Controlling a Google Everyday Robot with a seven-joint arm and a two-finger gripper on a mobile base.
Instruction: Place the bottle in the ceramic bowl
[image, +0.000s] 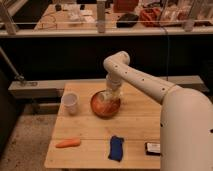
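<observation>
The white arm (150, 87) is seen reaching from the near right across the wooden table (135, 127) toward its far middle. There the orange-red bowl (98, 109) is set, just right of a white cup (70, 102). The claw (114, 93) is held low over the bowl, inside the line of its rim. The claw is partly open, but whether it is pinching anything cannot be told. A pale shape at the claw's tip is taken to be the bottle (109, 97). It is seen within the bowl, but it cannot be told whether it rests on the bowl's bottom or is carried just above it. The task is therefore judged to be close to its end: the bottle has been brought to the bowl, while the release and the lifting away of the claw are not shown as done. Nearer on the table, a blue cloth (116, 148) is laid in the middle, an orange carrot (68, 143) to its left, and a small dark flat object (152, 147) at the near right. A light patch is carried on that object, but no writing, brand or label can be read on it or on anything else.
</observation>
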